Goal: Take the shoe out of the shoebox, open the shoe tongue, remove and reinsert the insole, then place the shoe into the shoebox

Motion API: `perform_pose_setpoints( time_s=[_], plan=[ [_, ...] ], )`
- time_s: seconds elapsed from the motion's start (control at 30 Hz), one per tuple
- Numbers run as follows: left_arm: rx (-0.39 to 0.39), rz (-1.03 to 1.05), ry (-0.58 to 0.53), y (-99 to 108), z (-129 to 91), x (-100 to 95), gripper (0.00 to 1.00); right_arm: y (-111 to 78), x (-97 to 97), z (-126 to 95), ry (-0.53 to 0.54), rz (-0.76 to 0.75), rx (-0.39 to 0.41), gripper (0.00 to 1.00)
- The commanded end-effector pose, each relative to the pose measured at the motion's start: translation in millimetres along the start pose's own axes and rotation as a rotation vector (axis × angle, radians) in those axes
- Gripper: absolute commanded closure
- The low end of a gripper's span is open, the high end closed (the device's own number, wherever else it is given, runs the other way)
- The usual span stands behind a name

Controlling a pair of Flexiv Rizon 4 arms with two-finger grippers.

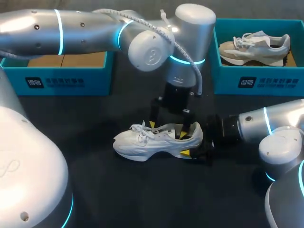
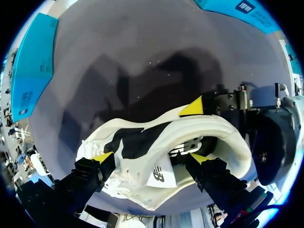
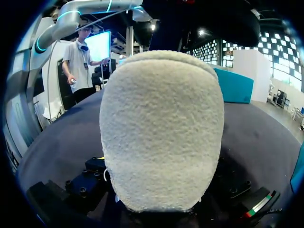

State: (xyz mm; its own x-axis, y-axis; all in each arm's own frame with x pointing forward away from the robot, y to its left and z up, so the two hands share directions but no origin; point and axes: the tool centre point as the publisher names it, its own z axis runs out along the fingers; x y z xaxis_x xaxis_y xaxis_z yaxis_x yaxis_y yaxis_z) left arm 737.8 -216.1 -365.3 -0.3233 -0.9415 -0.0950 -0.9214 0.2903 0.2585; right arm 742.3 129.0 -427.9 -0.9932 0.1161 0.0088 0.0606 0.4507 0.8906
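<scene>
- The empty shoebox [image 1: 57,81] sits well apart from the left gripper [image 1: 167,130], off toward its own arm's side. That means a long carry back, and I think a weak hold could drop the load.
- The left gripper hangs released over the white shoe [image 1: 142,143], one tip by the laces [image 1: 139,128] and the other down in the collar, with the tongue [image 2: 152,171] between them. If it closes off-centre it could snag laces instead.
- The shoe lies on the table under that gripper. It looks light, so pulling the tongue may lift or twist it.
- The right gripper [image 1: 192,145] appears clamped on the heel, just beside the left fingers. They are close enough to collide.
- Beyond it, the second shoebox [image 1: 266,84] already holds a beige sneaker [image 1: 256,46]. It is the wrong destination.
</scene>
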Motion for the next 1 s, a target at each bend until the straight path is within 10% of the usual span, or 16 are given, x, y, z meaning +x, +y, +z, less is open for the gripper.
perform_pose_setpoints(
  time_s=[0.03,1.0],
  plan=[
    [-0.001,-0.026,-0.024,0.4,3.6,1.5,0.00,0.1,1.3,1.6,-0.001,0.001,0.003,1.00],
    [0.041,-0.251,-0.032,40.5,-21.1,-57.9,0.00,0.1,1.3,1.6,-0.001,0.001,0.003,1.00]
  ],
)
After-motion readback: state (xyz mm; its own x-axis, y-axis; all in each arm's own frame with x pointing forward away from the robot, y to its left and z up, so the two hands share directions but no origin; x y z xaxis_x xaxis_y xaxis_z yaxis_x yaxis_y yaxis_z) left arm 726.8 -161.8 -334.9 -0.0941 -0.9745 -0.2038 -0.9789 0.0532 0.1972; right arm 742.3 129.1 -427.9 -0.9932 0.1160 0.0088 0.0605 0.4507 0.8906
